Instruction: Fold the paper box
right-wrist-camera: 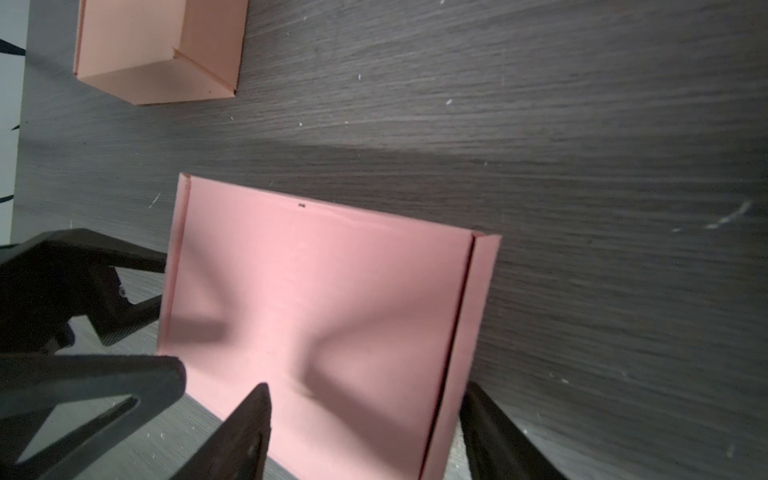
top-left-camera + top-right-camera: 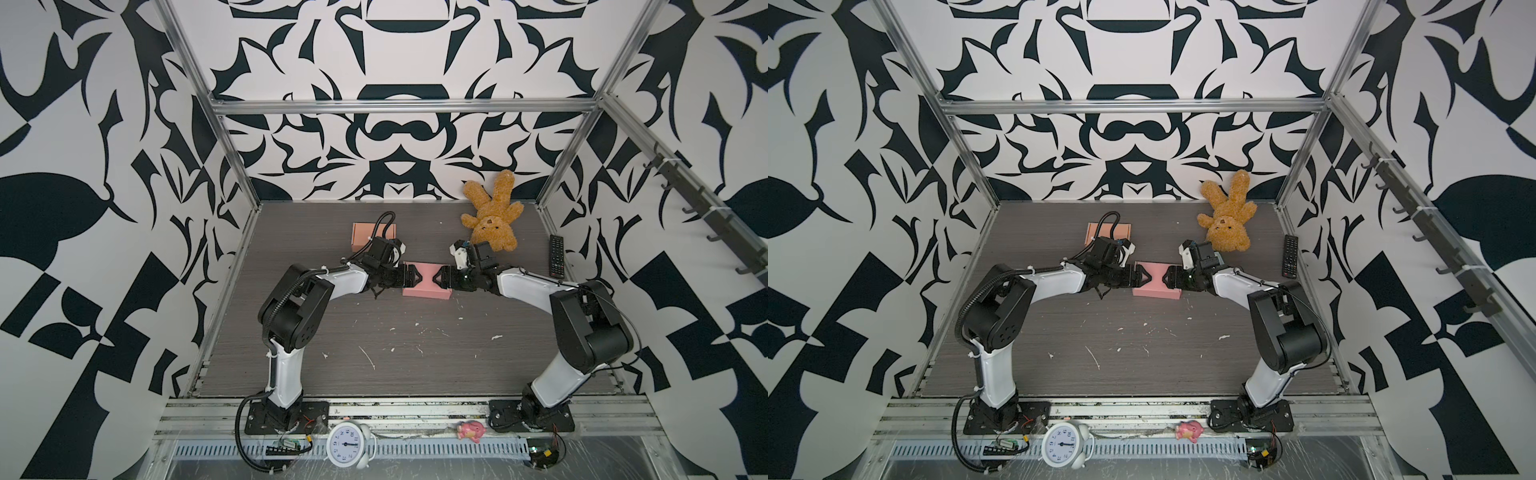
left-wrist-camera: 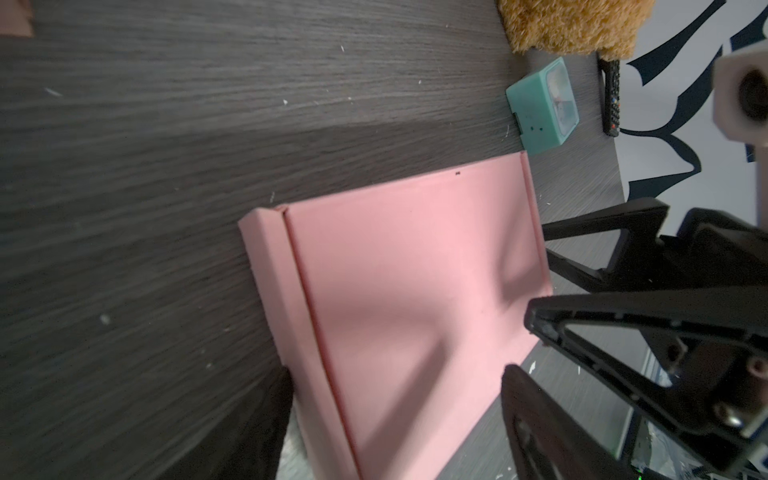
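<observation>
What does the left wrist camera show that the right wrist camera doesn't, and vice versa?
Left wrist only: a teal square clock, brown plush teddy bear, black remote control. Right wrist only: a peach folded paper box shown clearly; the left wrist catches at most a blurred corner. Both: the shallow pink paper box on the dark wood-grain table.

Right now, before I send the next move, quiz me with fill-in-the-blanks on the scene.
The left gripper and right gripper, at opposite ends of the pink box, both have ____ jaws. The peach box sits behind the ____ arm's wrist. The teddy bear lies at the back wall on the ____ arm's side.
Missing words: open, left, right.
</observation>
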You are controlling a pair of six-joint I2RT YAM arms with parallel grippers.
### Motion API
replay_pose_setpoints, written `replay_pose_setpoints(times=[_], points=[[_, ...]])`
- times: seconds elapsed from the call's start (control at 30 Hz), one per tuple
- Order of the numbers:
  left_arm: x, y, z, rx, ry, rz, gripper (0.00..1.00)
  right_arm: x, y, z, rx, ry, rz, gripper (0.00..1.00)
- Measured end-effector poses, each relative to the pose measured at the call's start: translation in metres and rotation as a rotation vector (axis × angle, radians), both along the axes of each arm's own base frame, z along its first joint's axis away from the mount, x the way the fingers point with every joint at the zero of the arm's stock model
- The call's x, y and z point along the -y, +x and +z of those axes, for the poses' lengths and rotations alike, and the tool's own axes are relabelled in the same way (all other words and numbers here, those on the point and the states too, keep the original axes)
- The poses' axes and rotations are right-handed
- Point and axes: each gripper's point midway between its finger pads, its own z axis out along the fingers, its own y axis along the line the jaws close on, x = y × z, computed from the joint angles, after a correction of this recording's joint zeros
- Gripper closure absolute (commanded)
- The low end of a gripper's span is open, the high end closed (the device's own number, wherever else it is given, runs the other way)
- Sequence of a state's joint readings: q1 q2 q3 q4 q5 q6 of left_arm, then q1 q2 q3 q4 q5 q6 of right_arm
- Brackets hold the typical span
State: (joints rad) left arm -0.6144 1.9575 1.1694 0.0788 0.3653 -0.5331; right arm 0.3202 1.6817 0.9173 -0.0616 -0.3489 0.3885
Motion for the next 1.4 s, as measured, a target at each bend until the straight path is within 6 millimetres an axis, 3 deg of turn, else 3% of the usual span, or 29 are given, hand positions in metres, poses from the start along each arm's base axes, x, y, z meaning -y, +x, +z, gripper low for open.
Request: replay_pose_setpoints(times=[0.37,0.67,0.87,1.0,1.2,1.4], points=[[-0.011,-0.008,-0.008,-0.013,0.020,0.006,0.05,0.007,-0.002,0.012,0.023,-0.022,-0.006,0.14],[-0.025,-0.023,0.008,0.009,0.028,0.001,0.01,0.021,-0.016,0.053,0.103,-0.036,-0.040,0.08],[-0.032,-0.032,0.020,0.023,0.023,-0.003,0.01,0.025,-0.039,0.077,0.148,-0.054,-0.047,0.06],[-0.038,-0.041,0.026,0.031,0.018,-0.003,0.01,0.009,-0.069,0.081,0.159,-0.067,0.010,0.05],[-0.053,-0.053,0.030,0.030,0.019,0.011,0.01,-0.030,-0.110,0.072,0.141,-0.090,0.119,0.06],[-0.093,-0.056,0.026,0.010,0.015,0.096,0.01,-0.062,-0.142,0.052,0.120,-0.074,0.204,0.10]])
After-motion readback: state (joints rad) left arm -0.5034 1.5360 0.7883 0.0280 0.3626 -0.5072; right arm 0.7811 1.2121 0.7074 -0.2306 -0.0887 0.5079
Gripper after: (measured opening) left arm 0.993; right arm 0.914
